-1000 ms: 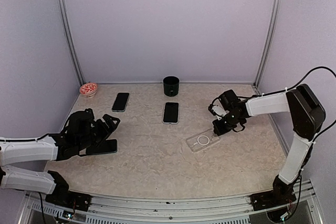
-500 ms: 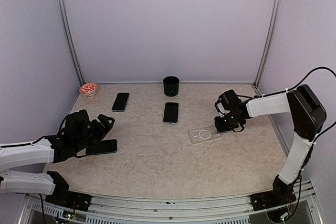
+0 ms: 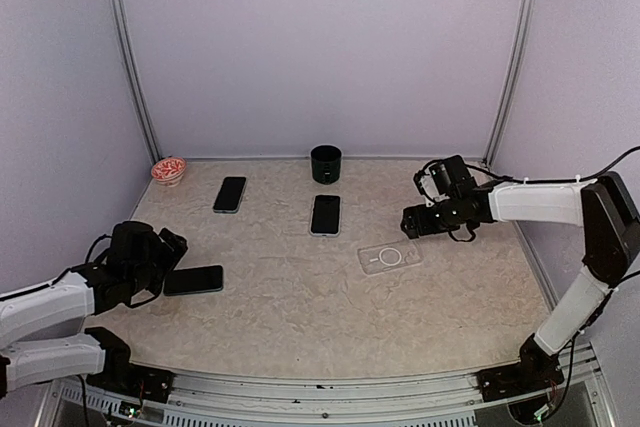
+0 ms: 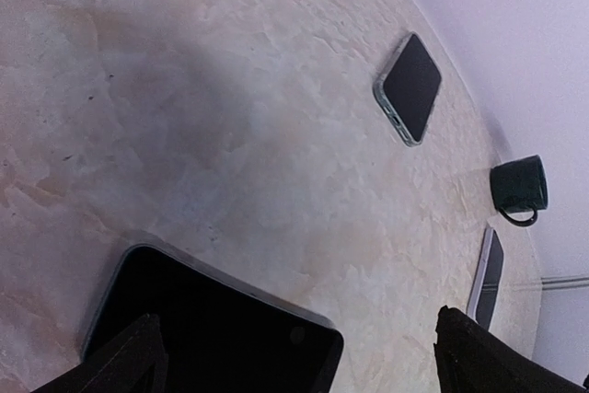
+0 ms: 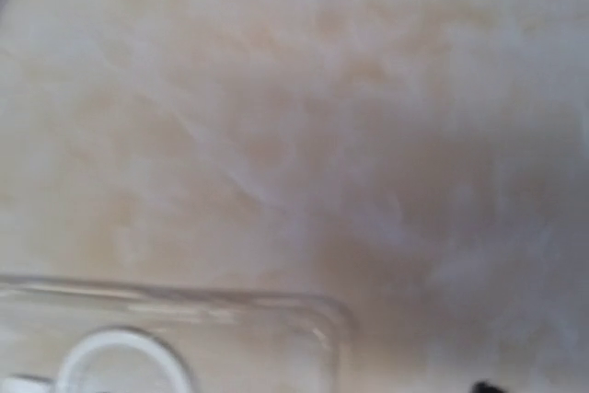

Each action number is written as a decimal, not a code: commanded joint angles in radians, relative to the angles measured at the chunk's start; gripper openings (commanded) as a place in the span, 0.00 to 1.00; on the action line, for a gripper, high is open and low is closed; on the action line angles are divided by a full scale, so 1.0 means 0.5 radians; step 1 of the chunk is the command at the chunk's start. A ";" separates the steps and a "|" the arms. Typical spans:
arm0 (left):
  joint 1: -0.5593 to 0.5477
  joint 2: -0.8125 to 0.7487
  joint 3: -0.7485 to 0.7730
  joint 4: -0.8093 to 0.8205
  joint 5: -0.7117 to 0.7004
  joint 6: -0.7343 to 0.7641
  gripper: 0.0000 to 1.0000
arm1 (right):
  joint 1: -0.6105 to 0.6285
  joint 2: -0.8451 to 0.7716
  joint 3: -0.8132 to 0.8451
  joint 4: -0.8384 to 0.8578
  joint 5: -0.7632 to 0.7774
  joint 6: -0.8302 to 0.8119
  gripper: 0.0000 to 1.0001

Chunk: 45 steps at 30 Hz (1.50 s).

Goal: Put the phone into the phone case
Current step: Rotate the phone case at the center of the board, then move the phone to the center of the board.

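Case (image 3: 388, 257) lies flat on the table (image 3: 300, 322), right of centre, long axis left-right. It is apart from the right gripper (image 3: 408, 223) just behind it, which is wide open, though whether it is moving I cannot tell. A phone (image 3: 193, 279) lies crosswise beside the left gripper (image 3: 172, 250).

Left wrist: fingers (image 4: 129, 361) gape wide and empty, the phone's end between them.

Right wrist: only the case's corner shows.

no words, brand names or numbers can be read on anything here. the only mark is a plain white ring (image 5: 118, 340) on the flat clear plastic phone case (image 3: 389, 257), and no lettering can be made out on it.
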<state>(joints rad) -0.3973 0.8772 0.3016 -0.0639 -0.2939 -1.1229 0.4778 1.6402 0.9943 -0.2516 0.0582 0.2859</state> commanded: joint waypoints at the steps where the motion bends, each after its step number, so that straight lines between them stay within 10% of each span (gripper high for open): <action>1: 0.102 -0.002 -0.001 -0.192 -0.086 0.012 0.99 | 0.022 -0.140 0.002 0.103 -0.236 -0.050 0.96; 45: -0.010 0.628 -0.159 0.425 0.232 0.132 0.99 | 0.491 0.403 0.473 0.205 -0.880 -0.001 0.99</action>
<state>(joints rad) -0.3389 1.1824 0.2546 0.2195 -0.2295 -1.0019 0.7128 1.8187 1.2072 -0.1623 -0.3614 0.2707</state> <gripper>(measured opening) 0.989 0.996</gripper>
